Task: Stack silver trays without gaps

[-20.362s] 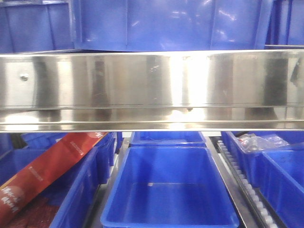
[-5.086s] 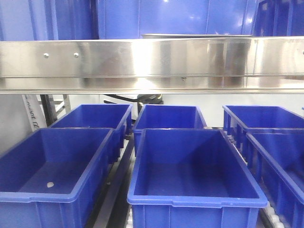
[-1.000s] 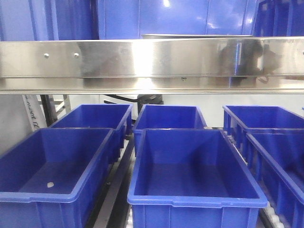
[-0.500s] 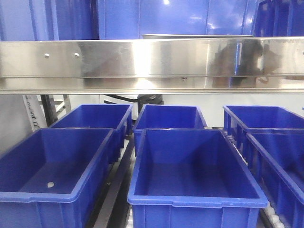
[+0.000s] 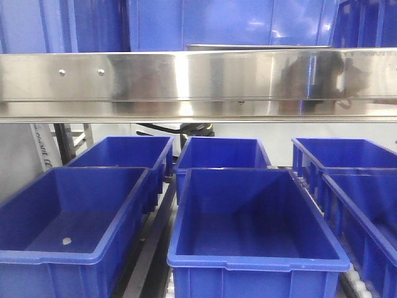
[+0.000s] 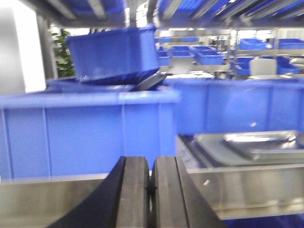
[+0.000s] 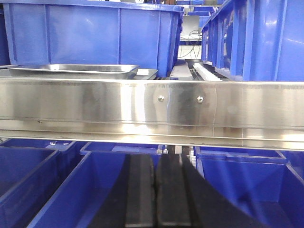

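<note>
Left gripper (image 6: pixel 150 190) pressed closed on nothing, in front of the steel beam (image 6: pixel 247 187), silver trays (image 6: pixel 251 145) on the shelf behind its top edge, hemmed by blue bins (image 6: pixel 85 137), right gripper (image 7: pixel 156 190) likewise closed, empty, open bins (image 7: pixel 71 190) beneath.

Lighting's bright and even overall, looks like overhead light. The steel beam (image 5: pixel 198 84) throws a hot white glare patch near its middle in the front view, plus smeary dark reflections on the right. Left wrist view is soft and blurry all over, especially the silver trays (image 6: pixel 247 145). Right wrist view is much sharper, with mild sheen on the blue bins (image 7: pixel 90 33).
</note>
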Available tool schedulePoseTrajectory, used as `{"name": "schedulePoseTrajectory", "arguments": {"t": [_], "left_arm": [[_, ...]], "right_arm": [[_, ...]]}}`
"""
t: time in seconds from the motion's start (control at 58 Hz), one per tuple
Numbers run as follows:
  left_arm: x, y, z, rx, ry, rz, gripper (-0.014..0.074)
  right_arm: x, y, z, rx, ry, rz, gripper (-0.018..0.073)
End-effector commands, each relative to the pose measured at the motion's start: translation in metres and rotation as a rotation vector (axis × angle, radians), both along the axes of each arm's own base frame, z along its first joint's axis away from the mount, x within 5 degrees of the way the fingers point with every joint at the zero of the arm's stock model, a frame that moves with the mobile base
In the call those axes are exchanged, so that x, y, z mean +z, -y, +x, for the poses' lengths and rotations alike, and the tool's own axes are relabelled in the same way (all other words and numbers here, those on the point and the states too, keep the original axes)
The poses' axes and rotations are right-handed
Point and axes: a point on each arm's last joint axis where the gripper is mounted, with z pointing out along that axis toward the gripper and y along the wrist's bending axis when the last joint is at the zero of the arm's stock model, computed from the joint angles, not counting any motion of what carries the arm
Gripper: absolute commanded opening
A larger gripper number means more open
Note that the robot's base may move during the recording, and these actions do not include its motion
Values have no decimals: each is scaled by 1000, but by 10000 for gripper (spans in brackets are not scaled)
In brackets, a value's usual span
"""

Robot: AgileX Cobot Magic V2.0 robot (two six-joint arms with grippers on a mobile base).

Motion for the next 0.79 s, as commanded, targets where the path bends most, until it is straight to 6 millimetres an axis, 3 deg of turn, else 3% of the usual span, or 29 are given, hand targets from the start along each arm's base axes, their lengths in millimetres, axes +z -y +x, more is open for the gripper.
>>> {"name": "schedulePoseTrajectory", "arguments": {"t": [0.0,0.293,0.776], "left_arm": [[-22,1,5,12,27,-4,-6],[-106,1,0,-4,-16,-107,-6],[-120,1,2,8,-118,-94,-6]], "right_arm": [[1,0,0,1,13,2,-80],[1,0,0,1,13,2,-80],[1,0,0,1,13,2,-80]]}}
